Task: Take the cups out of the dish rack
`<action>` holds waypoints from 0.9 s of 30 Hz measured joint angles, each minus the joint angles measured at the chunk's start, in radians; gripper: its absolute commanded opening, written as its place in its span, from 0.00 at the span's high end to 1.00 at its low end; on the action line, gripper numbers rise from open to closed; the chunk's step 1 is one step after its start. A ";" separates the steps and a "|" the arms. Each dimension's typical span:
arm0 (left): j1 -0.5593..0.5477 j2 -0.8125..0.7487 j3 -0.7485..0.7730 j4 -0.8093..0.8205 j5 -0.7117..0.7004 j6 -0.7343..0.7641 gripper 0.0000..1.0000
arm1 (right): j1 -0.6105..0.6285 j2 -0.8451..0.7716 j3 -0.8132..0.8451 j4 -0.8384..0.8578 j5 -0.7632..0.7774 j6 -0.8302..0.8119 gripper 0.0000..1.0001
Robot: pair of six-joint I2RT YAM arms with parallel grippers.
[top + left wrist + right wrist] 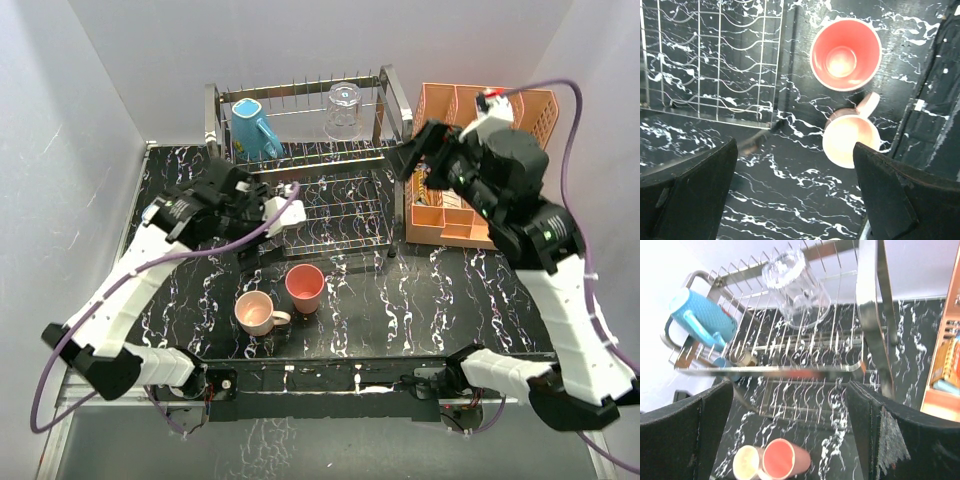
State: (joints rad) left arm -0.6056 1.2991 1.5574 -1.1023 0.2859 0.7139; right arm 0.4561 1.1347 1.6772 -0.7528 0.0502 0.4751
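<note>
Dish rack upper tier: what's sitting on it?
A teal handled mug at its left and a clear glass tumbler toward the right. Anything behind the mug is hidden.

**White shells, black joints, purple cables**

The left arm (130, 290) and right arm (575, 310) wear white shells over black joint housings, each with a purple cable (579, 105). The left gripper (795, 197) has blocky matte-black fingers (695, 195); the right gripper (790, 435) looks the same, one pad (890, 440) scuffed grey.
</note>
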 measured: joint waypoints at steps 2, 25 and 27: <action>0.042 -0.038 -0.026 -0.014 0.040 -0.005 0.03 | 0.000 0.084 0.096 0.009 0.000 -0.034 0.02; 0.101 -0.159 -0.177 0.016 0.148 -0.103 0.03 | 0.130 0.680 0.580 0.090 0.185 -0.346 0.02; 0.101 -0.158 -0.177 0.016 0.150 -0.105 0.03 | 0.145 0.703 0.580 0.102 0.225 -0.373 0.02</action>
State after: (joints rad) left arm -0.5049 1.1408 1.3800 -1.0866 0.4358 0.6094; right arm 0.6010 1.8378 2.2574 -0.6510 0.2756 0.1017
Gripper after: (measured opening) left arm 0.971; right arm 0.982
